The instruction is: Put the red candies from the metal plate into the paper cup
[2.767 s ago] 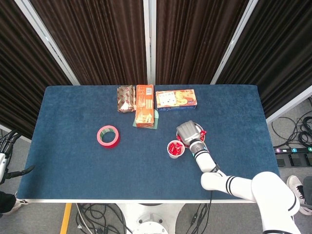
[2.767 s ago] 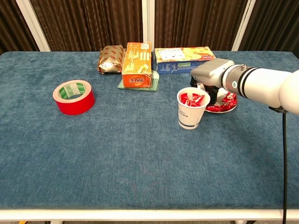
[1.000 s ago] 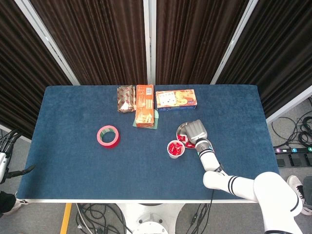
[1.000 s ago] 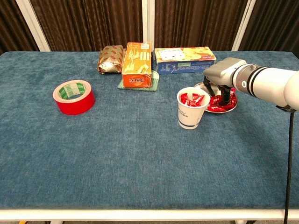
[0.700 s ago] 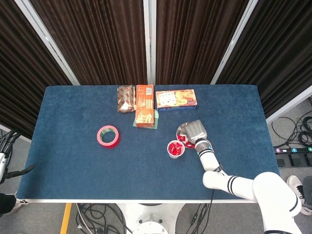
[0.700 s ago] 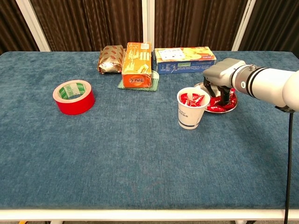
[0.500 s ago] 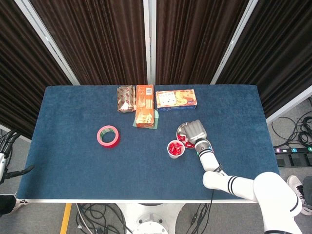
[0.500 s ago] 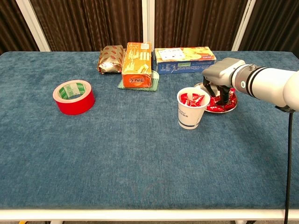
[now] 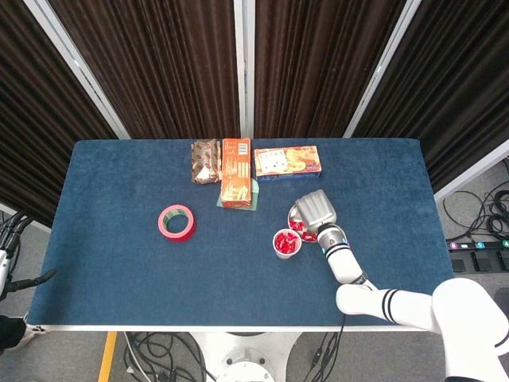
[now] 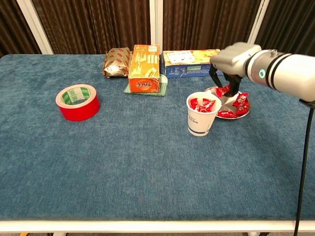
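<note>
We see the blue table (image 10: pixel 123 162) carrying, along its far side, a long biscuit box (image 10: pixel 189 57), a flat-lying orange box (image 10: pixel 144 68) and a brown snack bag (image 10: pixel 116 62), with a roll of red tape (image 10: pixel 77 102) well apart to the left. From above, the head view hides most of the metal plate (image 9: pixel 295 213) under our right hand (image 9: pixel 316 211); the chest view opens the side on, showing the plate (image 10: pixel 244 112) bare at its rim with red candies (image 10: pixel 239 103) lying on it. That chest view also shows the right hand (image 10: pixel 231 59) raised above the plate, palm down, its fingers (image 10: pixel 233 84) hanging and pinching one red candy (image 10: pixel 222 90) just over the plate's far-left part. The paper cup (image 10: pixel 202 114) stands upright just beside the plate, to its left, already holding several red pieces, and the hand is a little right of it and higher. The white forearm reaches in from the right. Our left hand shows at the left edge of the head view.
</note>
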Available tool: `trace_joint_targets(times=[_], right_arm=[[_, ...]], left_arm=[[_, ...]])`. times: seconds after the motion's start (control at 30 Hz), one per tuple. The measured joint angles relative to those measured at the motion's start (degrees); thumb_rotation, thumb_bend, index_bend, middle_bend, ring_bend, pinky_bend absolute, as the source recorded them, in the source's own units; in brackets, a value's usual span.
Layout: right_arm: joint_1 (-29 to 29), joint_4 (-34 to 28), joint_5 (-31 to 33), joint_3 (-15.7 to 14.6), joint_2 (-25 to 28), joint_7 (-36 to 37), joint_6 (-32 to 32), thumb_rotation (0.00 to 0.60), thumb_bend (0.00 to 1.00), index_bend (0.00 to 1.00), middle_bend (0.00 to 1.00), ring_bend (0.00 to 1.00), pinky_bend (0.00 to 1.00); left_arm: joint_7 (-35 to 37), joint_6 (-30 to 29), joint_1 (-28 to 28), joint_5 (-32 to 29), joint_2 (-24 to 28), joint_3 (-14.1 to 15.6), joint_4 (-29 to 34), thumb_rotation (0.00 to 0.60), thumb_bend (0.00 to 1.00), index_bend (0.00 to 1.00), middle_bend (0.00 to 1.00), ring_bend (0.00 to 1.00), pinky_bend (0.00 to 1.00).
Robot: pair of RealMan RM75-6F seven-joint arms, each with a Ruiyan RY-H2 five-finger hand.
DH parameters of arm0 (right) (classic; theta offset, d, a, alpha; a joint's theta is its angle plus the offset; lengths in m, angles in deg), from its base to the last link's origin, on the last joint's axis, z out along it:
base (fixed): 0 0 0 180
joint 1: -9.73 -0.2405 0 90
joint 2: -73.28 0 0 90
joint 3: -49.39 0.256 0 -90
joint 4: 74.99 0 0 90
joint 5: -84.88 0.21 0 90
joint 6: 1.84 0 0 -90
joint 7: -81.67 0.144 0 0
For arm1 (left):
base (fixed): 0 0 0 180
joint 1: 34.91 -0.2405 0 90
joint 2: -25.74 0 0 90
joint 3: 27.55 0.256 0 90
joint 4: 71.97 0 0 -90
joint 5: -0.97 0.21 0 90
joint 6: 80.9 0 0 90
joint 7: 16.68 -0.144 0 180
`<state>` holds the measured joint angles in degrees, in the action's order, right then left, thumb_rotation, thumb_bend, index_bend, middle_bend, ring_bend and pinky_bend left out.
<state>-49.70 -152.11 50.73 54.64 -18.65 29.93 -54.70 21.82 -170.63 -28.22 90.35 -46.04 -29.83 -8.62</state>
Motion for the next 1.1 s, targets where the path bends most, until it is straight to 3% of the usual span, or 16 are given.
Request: trace_joint_targets(times=[0.27,0.43,0.67,0.87,1.1], right_arm=[[0.71,-15.14,-5.80,0.69,6.87,-0.31,-6.15,0.600,0.27,0.61,1.00,1.00,1.00],[1.34,-21.54,-9.63,-0.09,9.40,-1.53,-9.17,0.600,0.27,0.61,1.00,1.00,1.00],[1.65,-22.80,-10.26,-1.81,8.74,-2.83,-9.04,0.600,0.27,0.61,1.00,1.00,1.00],[1.23,-21.72,-9.59,-2.26,7.02,-3.34,-7.83,0.600,0.12,0.56,1.00,1.00,1.00],[0.96,-21.30,-9.28,-2.13,6.93,-2.85,-7.23,0.600,0.09,0.49,1.00,1.00,1.00]], left_arm=[[-1.05,-0.44,-0.07,0.29,0.60,0.02,1.31,0.600,0.12,0.13,0.10,0.03,0.10],[-1.86,-0.87,-0.03,0.60,1.05,-0.06,2.54,0.600,0.12,0.13,0.10,0.03,0.10],[-2.45,-1.28,-0.32,0.59,1.67,-0.06,3.64,0.600,0.12,0.13,0.10,0.03,0.10],[-1.96,-1.22,-0.48,0.25,1.64,-0.14,3.26,0.600,0.12,0.13,0.10,0.03,0.10],[-1.40,-1.05,-0.51,0.04,1.50,-0.27,2.68,0.600,0.12,0.13,0.10,0.03,0.10]])
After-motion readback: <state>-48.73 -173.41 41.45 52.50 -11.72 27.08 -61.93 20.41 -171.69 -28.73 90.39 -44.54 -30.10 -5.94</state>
